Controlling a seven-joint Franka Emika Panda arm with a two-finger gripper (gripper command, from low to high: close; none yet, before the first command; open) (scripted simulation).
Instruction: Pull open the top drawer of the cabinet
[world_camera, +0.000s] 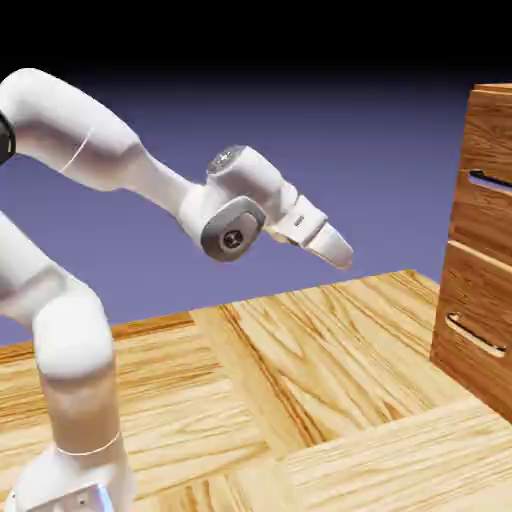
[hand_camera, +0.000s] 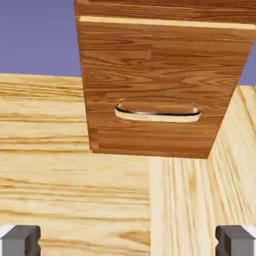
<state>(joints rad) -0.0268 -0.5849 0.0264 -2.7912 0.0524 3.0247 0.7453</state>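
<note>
Rounded white casings (world_camera: 77, 340) are seen, joined by grey round caps (world_camera: 233, 237); dark grey, squarish fingertips (hand_camera: 21, 240) are shown.

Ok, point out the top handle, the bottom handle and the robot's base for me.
Top handle (world_camera: 491, 182): exterior view, its bar.
Bottom handle (hand_camera: 157, 117): hand view, middle of its bar.
Base (world_camera: 68, 490): exterior view, its upper casing.

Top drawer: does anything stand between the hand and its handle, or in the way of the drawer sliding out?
Nothing visible does. The exterior view shows only open air between the hand and the handle, and nothing in front of the drawer.
</note>
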